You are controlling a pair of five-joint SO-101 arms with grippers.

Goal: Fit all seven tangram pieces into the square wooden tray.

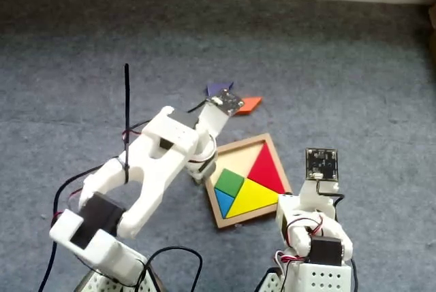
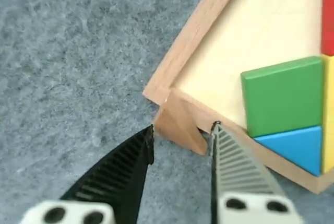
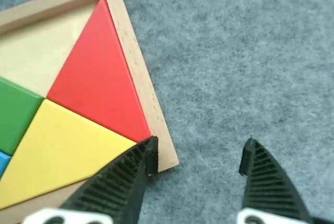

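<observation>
Tray: square wooden tray (image 1: 238, 146) sits at centre-right of the high view on the grey-covered counter (image 1: 340, 67). It is turned a little, with one corner pointing to the upper right. It is square, so it has no long axis.
Red triangle (image 1: 268, 166): large, lying flat. Its long side runs along the tray's right rim and its apex points to the tray centre.
Yellow triangle (image 1: 252, 197): large, with its long side along the lower rim. It touches the red one.
Green square (image 1: 229, 182): left of centre in the tray, turned diagonally to it.
Blue triangle (image 1: 223, 202): small, in the lower-left corner, touching the green and the yellow.
Bare floor: the tray's upper-left part shows plain wood.
Wood-coloured triangle (image 2: 180, 125): outside the tray, against the wall at its left corner.
Orange piece (image 1: 249, 104): on the counter above the tray, long axis left to right, rising slightly.
Purple piece (image 1: 218, 89): just upper left of the orange one, partly hidden by the arm.
Left end effector (image 2: 182, 130): closing, with fingers either side of the wood-coloured triangle.
Right end effector (image 3: 199, 156): released and holding nothing, at the tray corner by the red triangle.
</observation>
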